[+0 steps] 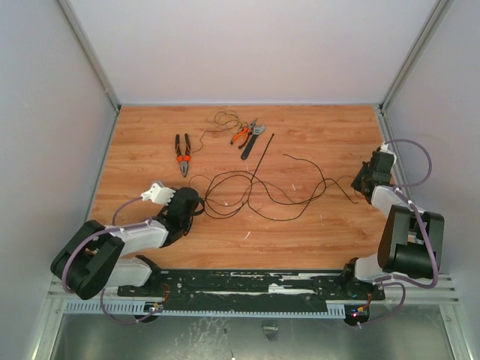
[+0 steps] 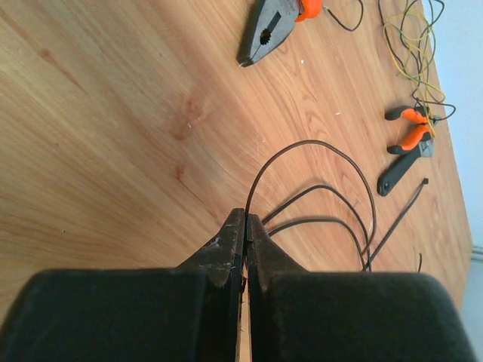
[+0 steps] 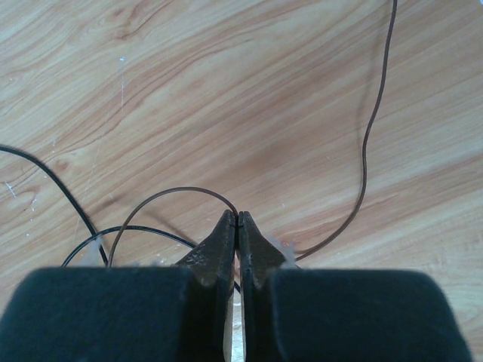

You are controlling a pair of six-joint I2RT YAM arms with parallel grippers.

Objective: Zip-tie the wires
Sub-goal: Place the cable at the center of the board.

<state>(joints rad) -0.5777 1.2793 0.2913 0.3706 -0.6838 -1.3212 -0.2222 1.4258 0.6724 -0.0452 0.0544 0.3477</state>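
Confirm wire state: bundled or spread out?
Spread out. The wires sprawl in loose open loops across the table; the zip tie lies straight, not wrapped around them.

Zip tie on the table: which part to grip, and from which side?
Grip the zip tie on its far half. That stretch lies alone on bare wood, while its near end crosses the wires. It is thin and lies flat, so probably come straight down from above, with the jaws set across its width.
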